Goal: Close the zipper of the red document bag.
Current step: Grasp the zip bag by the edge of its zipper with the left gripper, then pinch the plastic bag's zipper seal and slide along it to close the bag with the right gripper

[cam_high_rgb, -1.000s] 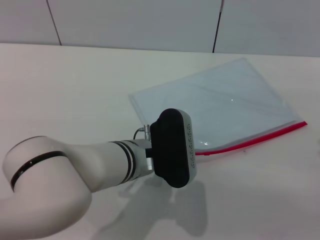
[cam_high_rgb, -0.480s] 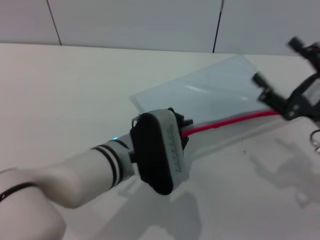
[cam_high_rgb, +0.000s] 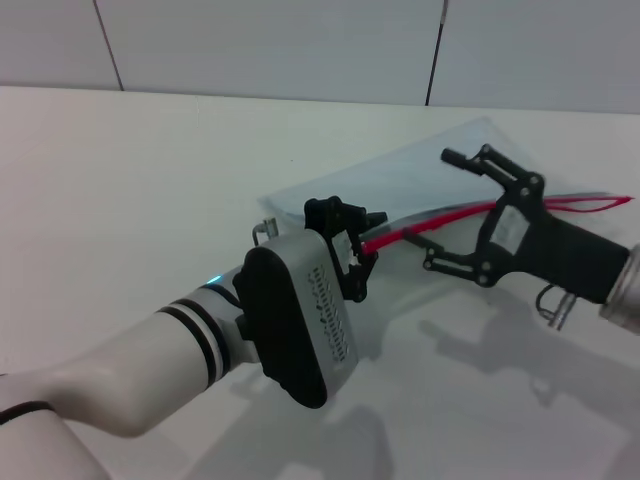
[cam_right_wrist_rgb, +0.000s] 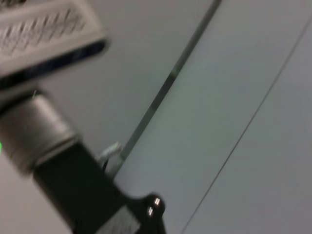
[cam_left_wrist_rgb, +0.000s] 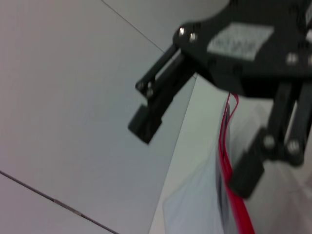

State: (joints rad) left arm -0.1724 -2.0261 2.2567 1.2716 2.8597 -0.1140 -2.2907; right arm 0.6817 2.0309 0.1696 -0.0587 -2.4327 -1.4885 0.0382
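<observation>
At the left of the head view, the white-sleeved left arm reached forward over the pale cream worktop (cam_high_rgb: 120, 170), and its black left gripper (cam_high_rgb: 352, 240) sat at the near-left end of the thin bright red zipper (cam_high_rgb: 430, 225). Its jaws looked narrowed onto that end of the strip, apparently pinching it and lifting the edge clear of the surface, though the wrist housing hid part of the contact.

The flat, translucent, pale blue-grey plastic document bag (cam_high_rgb: 400, 175) lay behind and to the right of that grip, its far corner resting on the worktop near the back wall. The zipper was its long axis for this job: it ran from the left gripper rightward and slightly away, toward the right edge of the view, where the two red lips (cam_high_rgb: 590, 203) stood visibly parted. In the left wrist view the same red strip (cam_left_wrist_rgb: 225, 161) showed gaping into two lines, so the closure appeared not yet done.

The black, open-framed right gripper (cam_high_rgb: 455, 215) came in from the right, jaws spread wide and straddling the strip partway along, one finger above it and one below, with no contact that could be made out. My reading was that the right arm was the one placed to pinch and run along the strip while the left anchored its end; where the slider sat could not be told.

Behind the worktop stood a plain grey panelled wall (cam_high_rgb: 260, 45) with dark seams.
</observation>
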